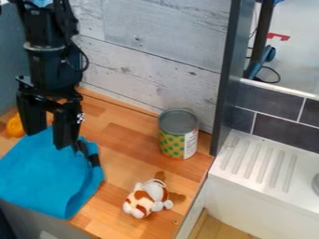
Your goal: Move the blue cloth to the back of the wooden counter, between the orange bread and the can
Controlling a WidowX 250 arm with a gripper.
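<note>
Surface is a wood-block counter (128, 163), light and mid-brown strips, grey front face below. Behind it, a wall of whitewashed planks (152, 32) with dark knots and scuffs. Dark upright panel (225, 79) at the counter's right end; past it, a ribbed white drainboard (259, 163), dark grey tiles (271, 101) with pale grout, and a room area with a blue tool-like item (265, 58) and a small red piece (278, 36). On the counter: lidless-looking can (177, 135), upright near the wall, grey top, green and yellow dotted label. Plush toy (148, 198), white with brown patches, near the right edge, in front of the can. Orange rounded item (15, 126) at far left, partly hidden. Cloth (46, 179) is on the left part of the counter, under the gripper (49, 140), lower edge out at the counter's front edge. Solid bright blue, bunched, soft folds, right side rounded over and a bit raised. Dark strip (91, 156) against its upper right; can't tell what it is. Gripper points down, fingers well apart, nothing held between them. Can't tell if the tips touch the cloth.
</note>
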